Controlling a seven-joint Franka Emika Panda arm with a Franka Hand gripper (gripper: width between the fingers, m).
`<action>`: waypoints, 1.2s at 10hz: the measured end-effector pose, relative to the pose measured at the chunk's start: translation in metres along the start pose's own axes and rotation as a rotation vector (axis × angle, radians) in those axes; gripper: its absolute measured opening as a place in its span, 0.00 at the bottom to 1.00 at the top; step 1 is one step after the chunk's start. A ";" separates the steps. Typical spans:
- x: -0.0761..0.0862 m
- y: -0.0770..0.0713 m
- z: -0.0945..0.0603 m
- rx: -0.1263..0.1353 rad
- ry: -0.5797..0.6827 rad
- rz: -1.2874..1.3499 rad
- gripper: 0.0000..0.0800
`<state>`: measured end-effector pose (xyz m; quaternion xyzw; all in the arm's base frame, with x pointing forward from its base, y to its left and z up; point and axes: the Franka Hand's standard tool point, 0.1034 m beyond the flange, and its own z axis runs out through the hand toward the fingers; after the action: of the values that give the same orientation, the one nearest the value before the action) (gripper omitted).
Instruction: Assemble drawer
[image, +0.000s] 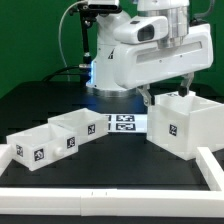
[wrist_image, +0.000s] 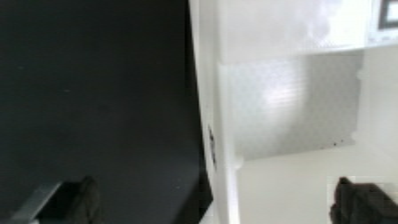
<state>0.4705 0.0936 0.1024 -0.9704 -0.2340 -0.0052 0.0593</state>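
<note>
the white hollow casing (image: 180, 126) stands upright on the exterior view's right, open side up, with a black-and-white tag on its near face. on the exterior view's left, well apart from it, the nearer tray (image: 34, 148) and the farther tray (image: 76, 130) sit just beside each other, both tagged.

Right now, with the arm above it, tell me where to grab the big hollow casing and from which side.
Take the casing by the top edge of its thin side wall, coming straight down from above. It stands open side up, the whole body looks too wide for the jaws, and the open gripper straddles that wall.
</note>
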 end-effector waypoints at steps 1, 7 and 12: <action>0.000 0.001 0.000 0.001 -0.001 0.001 0.81; 0.017 0.020 0.016 -0.113 0.348 -0.058 0.81; 0.007 0.010 0.038 -0.088 0.411 -0.019 0.81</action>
<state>0.4813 0.0922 0.0639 -0.9483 -0.2257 -0.2139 0.0634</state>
